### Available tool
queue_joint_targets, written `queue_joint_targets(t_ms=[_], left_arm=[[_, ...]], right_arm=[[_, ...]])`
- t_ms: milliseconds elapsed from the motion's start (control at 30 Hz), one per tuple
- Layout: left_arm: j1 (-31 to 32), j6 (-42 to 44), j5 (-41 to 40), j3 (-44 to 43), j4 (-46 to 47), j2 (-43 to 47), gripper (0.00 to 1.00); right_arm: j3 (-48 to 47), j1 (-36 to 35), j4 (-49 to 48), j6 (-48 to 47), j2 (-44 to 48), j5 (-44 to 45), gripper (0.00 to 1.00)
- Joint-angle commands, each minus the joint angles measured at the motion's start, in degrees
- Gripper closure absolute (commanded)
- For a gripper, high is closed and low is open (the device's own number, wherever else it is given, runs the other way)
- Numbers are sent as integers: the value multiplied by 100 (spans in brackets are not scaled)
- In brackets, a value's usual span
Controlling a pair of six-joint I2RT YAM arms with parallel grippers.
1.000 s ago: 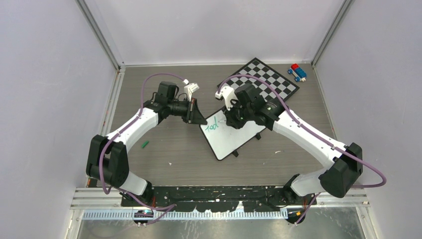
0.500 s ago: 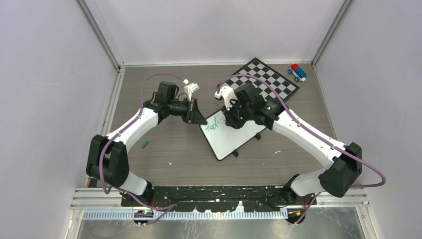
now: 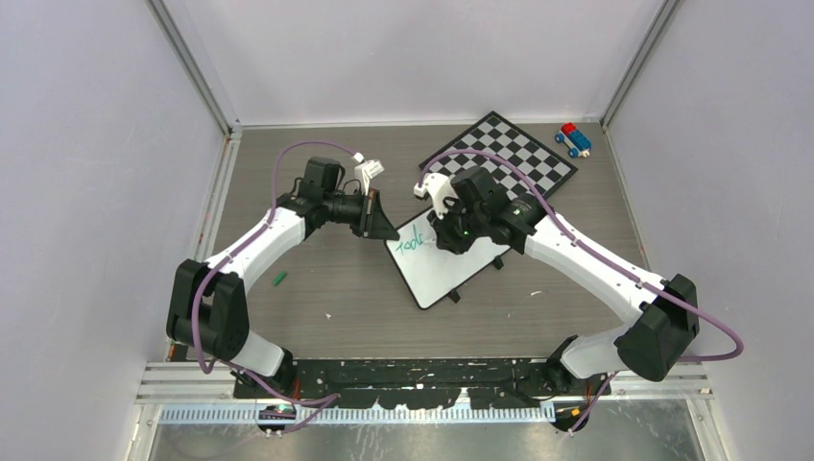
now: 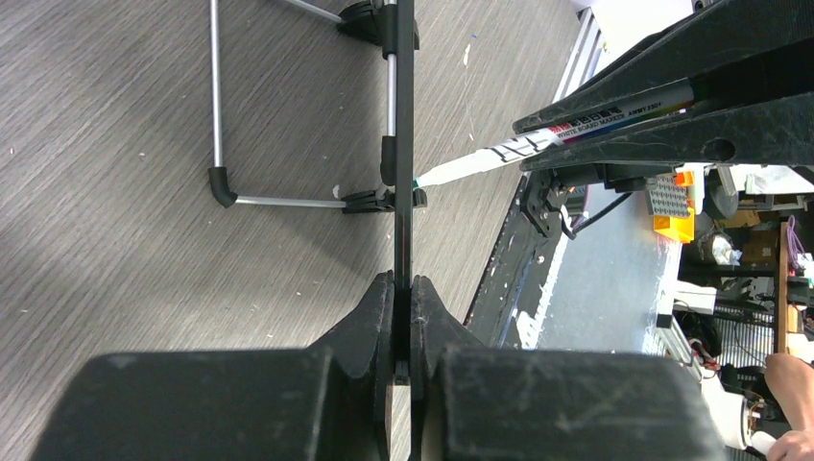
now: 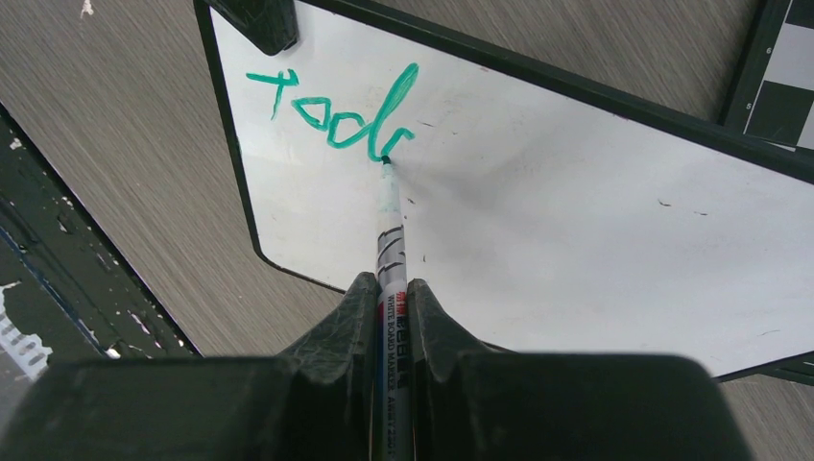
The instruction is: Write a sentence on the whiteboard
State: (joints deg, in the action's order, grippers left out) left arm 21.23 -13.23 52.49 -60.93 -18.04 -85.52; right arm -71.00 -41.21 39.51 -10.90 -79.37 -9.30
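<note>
The whiteboard (image 3: 453, 272) stands tilted at the table's middle; the left wrist view sees it edge-on (image 4: 404, 134). My left gripper (image 4: 403, 283) is shut on its edge, at the board's left corner (image 3: 389, 233). My right gripper (image 5: 391, 288) is shut on a white board marker (image 5: 389, 240), and it hovers over the board's upper part (image 3: 449, 235). The marker's green tip touches the board (image 5: 576, 211) at the end of the sentence (image 5: 336, 120), which reads "tod" plus a short curved stroke. The marker (image 4: 499, 154) also shows from the side.
A chessboard (image 3: 509, 154) lies behind the whiteboard at the back right, its corner close to the board (image 5: 782, 86). A red-and-blue toy (image 3: 574, 139) sits in the far right corner. A small green cap (image 3: 279, 279) lies left of the board. The board's wire stand (image 4: 215, 96) rests on the table.
The right gripper has shifted slightly with the marker, and a new green stroke has appeared after the "d". The left arm and the board have stayed still.
</note>
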Motion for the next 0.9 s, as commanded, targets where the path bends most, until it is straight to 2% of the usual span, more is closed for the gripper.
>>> queue_joint_targets(t_ms=[0,400,867], left_arm=[[65,14,29,-150,-6,-65,100],[74,38,11,-154,-31,-59,100],[74,78,8,-150,-57,-87,100]], right_arm=[[-210,106,-189,-139,52,335,100],[-473,122,-242,-117,-118,315,100],[-67,128,-153,-101,78,280,100]])
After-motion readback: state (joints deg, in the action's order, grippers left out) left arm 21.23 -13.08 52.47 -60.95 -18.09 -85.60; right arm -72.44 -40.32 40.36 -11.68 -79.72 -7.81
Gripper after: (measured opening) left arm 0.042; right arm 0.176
